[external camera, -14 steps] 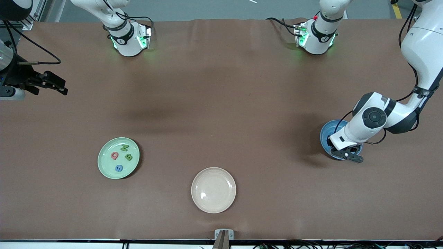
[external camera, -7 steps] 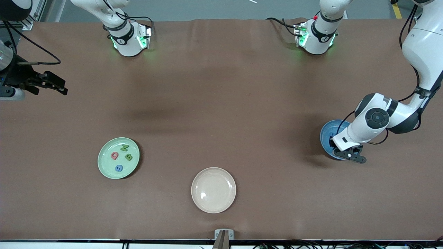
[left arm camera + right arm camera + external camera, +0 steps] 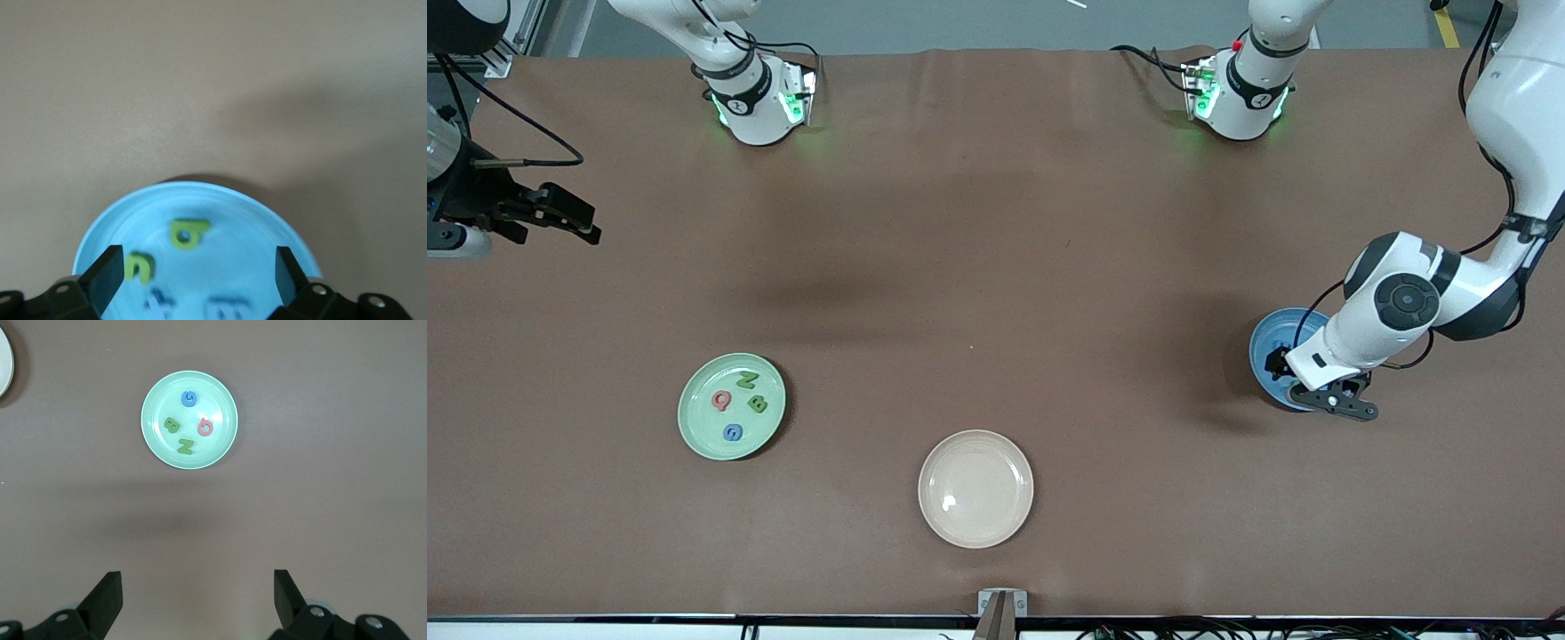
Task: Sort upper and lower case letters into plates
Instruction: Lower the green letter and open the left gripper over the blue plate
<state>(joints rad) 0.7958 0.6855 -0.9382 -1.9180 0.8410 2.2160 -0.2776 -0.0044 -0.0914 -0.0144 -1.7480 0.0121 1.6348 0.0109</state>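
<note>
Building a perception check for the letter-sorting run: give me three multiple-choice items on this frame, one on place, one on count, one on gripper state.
1. Where is the left gripper?
A. over the blue plate
B. over the cream plate
C. over the mint plate

2. How many letters lie in the mint plate?
A. two
B. four
C. six

3. What state is the left gripper in?
A. shut on a letter
B. shut on the plate rim
C. open, holding nothing

Answers:
1. A: the front view shows it over the blue plate's edge, and the left wrist view looks straight down into that plate.
2. B: green N, green B, pink-red Q and blue G.
3. C: in the left wrist view its fingers stand wide apart with nothing between them.
</note>
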